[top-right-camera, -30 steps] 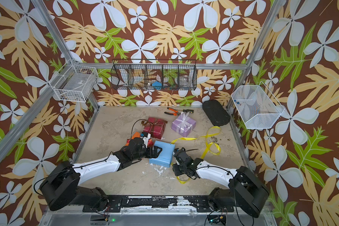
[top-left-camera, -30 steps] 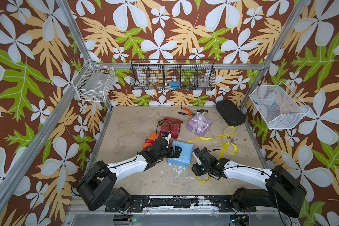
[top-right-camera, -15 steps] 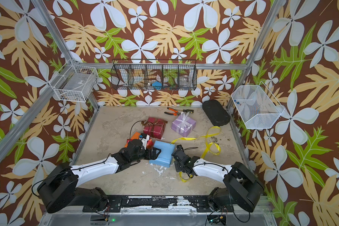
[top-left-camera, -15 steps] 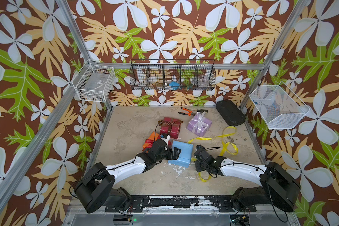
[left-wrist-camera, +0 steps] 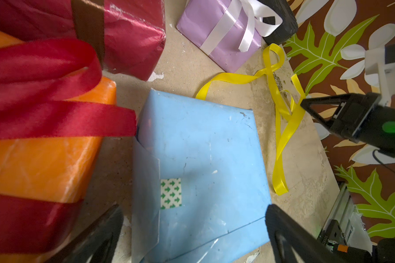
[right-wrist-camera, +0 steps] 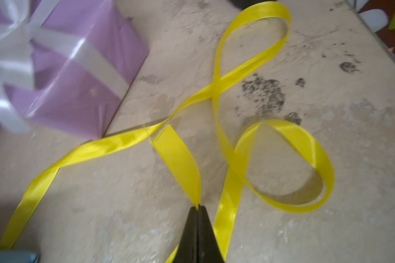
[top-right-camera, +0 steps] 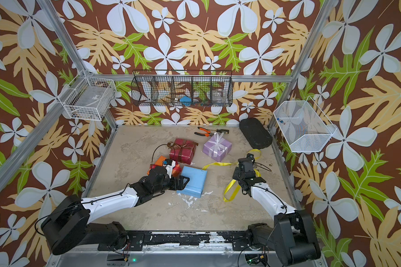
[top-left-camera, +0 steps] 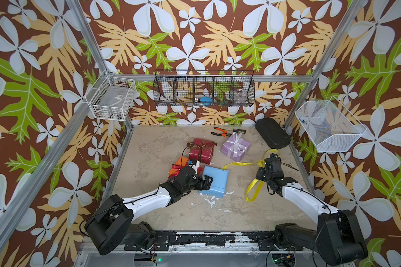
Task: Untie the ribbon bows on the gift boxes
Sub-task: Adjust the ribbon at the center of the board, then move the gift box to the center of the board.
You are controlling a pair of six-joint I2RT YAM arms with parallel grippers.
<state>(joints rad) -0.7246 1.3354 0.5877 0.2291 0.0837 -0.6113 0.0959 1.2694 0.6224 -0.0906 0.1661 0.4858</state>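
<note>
My left gripper is held above the table at the left side of the light blue box. Its jaws are spread wide, and I cannot tell whether they press on the paper. The box lies flat on the table near its middle, with no ribbon across its top.

My right gripper is clamped tight on the yellow ribbon. In my right wrist view a short tail of the ribbon comes straight out from between the closed tips. The rest lies loose on the table in open loops. One strand runs from my right gripper across to the far edge of the light blue box, and another loop curls down the table on the near side of my right wrist.

The orange box is just beside the light blue box, behind my left wrist. Its red ribbon is still wrapped round it. Behind it stands the dark red box, with its brown ribbon still tied in a bow. The lilac box stands further right, its white ribbon also tied.

Orange-handled pliers and a black case lie along the back edge of the table.
</note>
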